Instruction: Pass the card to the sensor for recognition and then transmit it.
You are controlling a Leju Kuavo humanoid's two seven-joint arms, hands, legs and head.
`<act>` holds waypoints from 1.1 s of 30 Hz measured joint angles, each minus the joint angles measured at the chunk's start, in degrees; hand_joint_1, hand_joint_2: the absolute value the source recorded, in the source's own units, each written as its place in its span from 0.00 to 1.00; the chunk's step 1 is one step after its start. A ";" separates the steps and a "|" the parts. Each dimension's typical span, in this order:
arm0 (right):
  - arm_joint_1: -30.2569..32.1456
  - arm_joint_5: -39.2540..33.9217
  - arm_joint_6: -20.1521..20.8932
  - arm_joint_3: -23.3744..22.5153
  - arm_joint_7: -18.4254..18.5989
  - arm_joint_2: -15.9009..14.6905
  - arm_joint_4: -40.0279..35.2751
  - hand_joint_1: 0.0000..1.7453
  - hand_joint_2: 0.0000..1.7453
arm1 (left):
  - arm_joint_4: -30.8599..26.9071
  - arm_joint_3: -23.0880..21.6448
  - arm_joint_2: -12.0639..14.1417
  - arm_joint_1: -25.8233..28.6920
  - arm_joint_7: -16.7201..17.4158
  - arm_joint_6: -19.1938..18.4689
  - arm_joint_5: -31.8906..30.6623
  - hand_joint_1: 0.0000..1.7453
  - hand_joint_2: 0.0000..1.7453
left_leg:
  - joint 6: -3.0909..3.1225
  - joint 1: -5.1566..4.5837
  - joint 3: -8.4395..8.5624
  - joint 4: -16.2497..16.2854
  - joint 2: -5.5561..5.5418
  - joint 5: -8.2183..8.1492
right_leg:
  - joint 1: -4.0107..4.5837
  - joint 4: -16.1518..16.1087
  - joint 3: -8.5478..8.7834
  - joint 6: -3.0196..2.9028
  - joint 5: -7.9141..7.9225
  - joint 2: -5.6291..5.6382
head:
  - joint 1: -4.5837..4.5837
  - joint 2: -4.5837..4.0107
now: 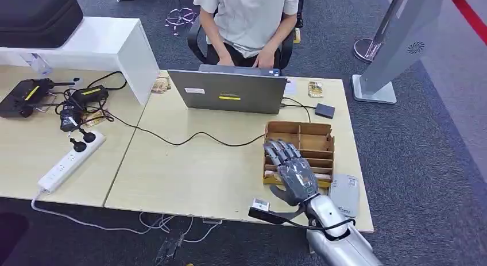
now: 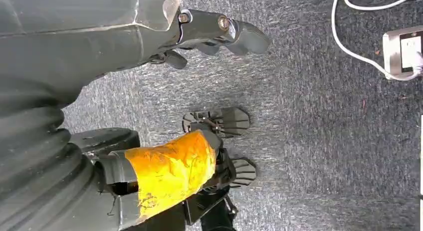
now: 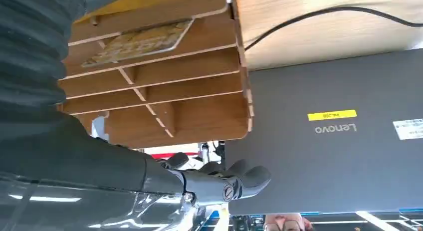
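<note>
A gold-brown printed card (image 3: pixel 144 41) leans in one compartment of the wooden divider box (image 1: pixel 321 133) at the table's right side. My right hand (image 1: pixel 292 171) hovers over the box's near-left part, fingers spread and holding nothing; its thumb and fingers (image 3: pixel 224 183) show in the right wrist view beside the box (image 3: pixel 199 99). A flat grey sensor pad (image 1: pixel 344 194) lies just right of the box near the table's front edge. My left hand (image 2: pixel 209 34) hangs over the grey carpet, empty, with its fingers apart.
A grey laptop (image 1: pixel 230 91) stands behind the box, with a person (image 1: pixel 247 19) seated at it. A black cable (image 1: pixel 172 141) crosses the table. A white power strip (image 1: pixel 69 162), chargers and a radio lie at the left. A small black device (image 1: pixel 324 110) sits behind the box.
</note>
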 joint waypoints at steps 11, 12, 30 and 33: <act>1.44 0.00 -0.46 -1.77 -0.15 -0.81 -1.22 0.00 1.00 | 0.00 0.04 0.00 0.01 -0.04 0.07 -0.02 0.00 1.00 | 0.00 0.00 0.00 0.00 0.00 0.00 | 0.00 0.00 0.00 0.00 0.00 0.00 | 0.00 0.00; 1.57 0.00 -0.50 -2.05 -0.15 -0.89 -1.27 0.00 1.00 | 0.00 0.04 0.00 0.01 -0.04 0.09 -0.02 0.00 1.00 | 0.00 0.00 0.00 0.00 0.00 0.00 | 0.00 0.00 0.00 0.00 0.00 0.00 | 0.00 0.00; 2.77 -1.05 -0.50 -3.93 -2.01 -1.35 0.35 1.00 1.00 | 0.00 0.07 0.00 0.01 -0.13 0.07 -0.35 0.00 1.00 | 0.00 0.00 0.00 0.00 0.00 0.00 | 0.00 0.00 0.01 0.00 0.00 0.00 | -0.02 0.00; 2.75 -1.07 -0.50 -3.96 -2.05 -1.35 0.83 1.00 1.00 | 0.00 0.09 0.00 0.01 -0.15 0.04 -0.35 0.00 1.00 | 0.00 0.00 -0.01 0.00 0.00 0.00 | 0.00 0.00 0.00 0.00 0.00 -0.01 | 0.00 0.00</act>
